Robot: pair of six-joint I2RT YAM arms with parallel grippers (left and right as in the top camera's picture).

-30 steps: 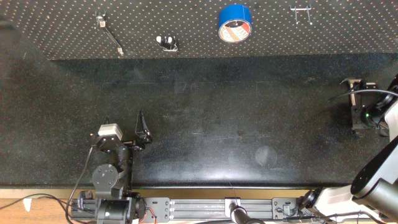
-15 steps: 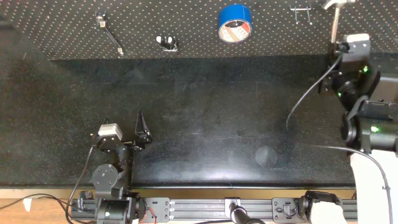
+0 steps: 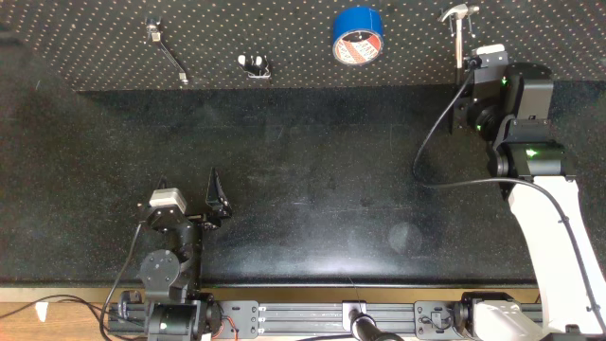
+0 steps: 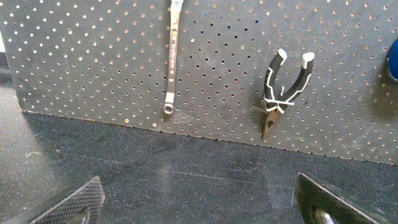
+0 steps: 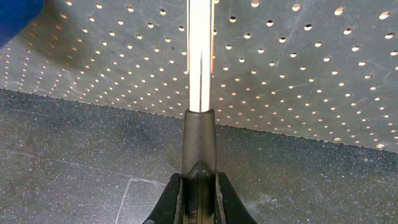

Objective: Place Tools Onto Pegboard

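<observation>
**Hammer raised to the pegboard**

The hammer (image 3: 459,33), stiff and top-heavy with a slick steel shaft, stands head-up against the pegboard (image 3: 284,38) near the desk's far right corner. The right gripper (image 5: 199,196) has its jaws clamped on the rubber handle, likely the surest hold. The left gripper (image 3: 216,197) rests front-left, jaws apart.

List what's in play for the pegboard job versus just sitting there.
In play: hammer, clamped in the right gripper; pegboard.
Sitting: wrench, pliers, blue tape roll, all hung on the pegboard; left gripper, open, facing the pegboard.
</observation>
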